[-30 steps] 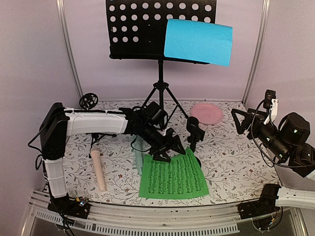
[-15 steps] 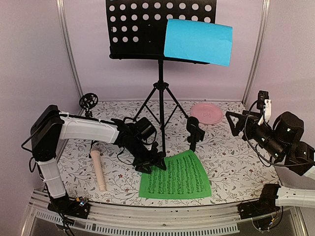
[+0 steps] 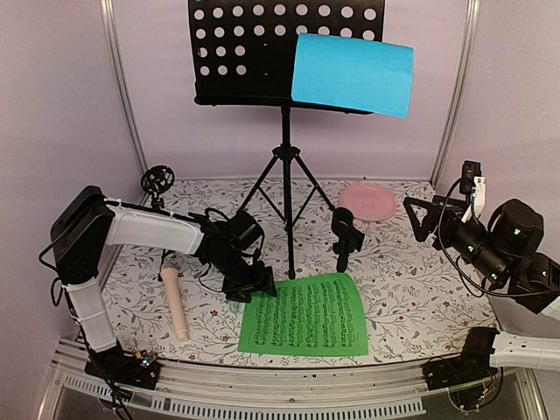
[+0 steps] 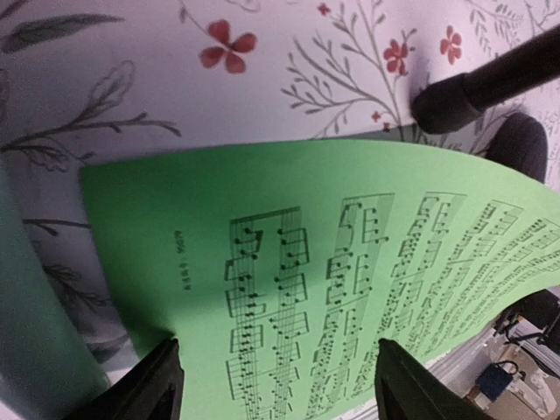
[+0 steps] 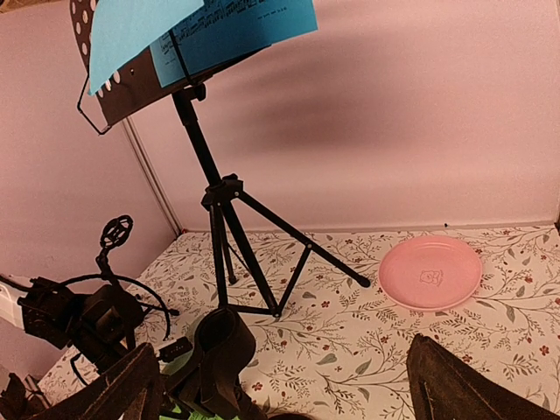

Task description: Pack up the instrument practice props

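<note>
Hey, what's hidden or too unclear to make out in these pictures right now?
Top view: mint microphone, almost wholly hidden under the left gripper.
Left wrist view: green sheet, cut off by the lower and right edges.
Right wrist view: mark on the pink plate, too small to read.

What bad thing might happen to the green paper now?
The green sheet is thin paper, so the open left gripper at its edge might crease it or just slide it. The mic support stands by the sheet's far edge; a dragged sheet might tip it.
</note>
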Tool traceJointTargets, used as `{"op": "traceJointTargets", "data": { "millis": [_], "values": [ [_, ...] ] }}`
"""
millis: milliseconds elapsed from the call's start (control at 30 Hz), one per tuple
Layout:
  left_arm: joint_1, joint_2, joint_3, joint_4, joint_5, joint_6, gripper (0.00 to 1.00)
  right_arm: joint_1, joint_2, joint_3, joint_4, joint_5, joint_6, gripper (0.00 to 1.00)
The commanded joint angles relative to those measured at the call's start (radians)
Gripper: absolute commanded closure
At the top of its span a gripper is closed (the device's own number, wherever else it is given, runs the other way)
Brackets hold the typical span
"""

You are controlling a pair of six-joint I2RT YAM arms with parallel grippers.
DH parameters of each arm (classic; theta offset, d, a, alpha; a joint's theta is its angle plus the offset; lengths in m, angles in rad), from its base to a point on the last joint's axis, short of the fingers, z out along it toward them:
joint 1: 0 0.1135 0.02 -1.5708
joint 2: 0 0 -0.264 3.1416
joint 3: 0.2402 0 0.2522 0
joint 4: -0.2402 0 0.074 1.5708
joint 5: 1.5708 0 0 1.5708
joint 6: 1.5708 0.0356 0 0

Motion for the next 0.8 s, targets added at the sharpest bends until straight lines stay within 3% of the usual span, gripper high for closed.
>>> {"op": "traceJointTargets", "data": {
  "millis": [0, 367, 567, 767],
  "values": [
    [0.018, -0.066, -0.05, -0.057, -0.094, 0.014, 0.24, 0.004, -0.002, -0.001, 0.019, 0.012, -0.003, 0.01],
    [0.058, -0.326, -0.129, -0.173, -0.252, -0.026, 0.24, 0.004, 0.064, 0.015, 0.049, -0.029, -0.042, 0.01],
    [0.053, -0.419, -0.092, -0.158, -0.245, 0.023, 0.24, 0.001, 0.157, 0.121, 0.069, -0.06, -0.167, 0.01],
    [0.047, -0.523, -0.058, -0.089, -0.222, 0.105, 0.25, -0.107, 0.208, 0.239, 0.048, -0.269, -0.279, 0.01]
  ]
}}
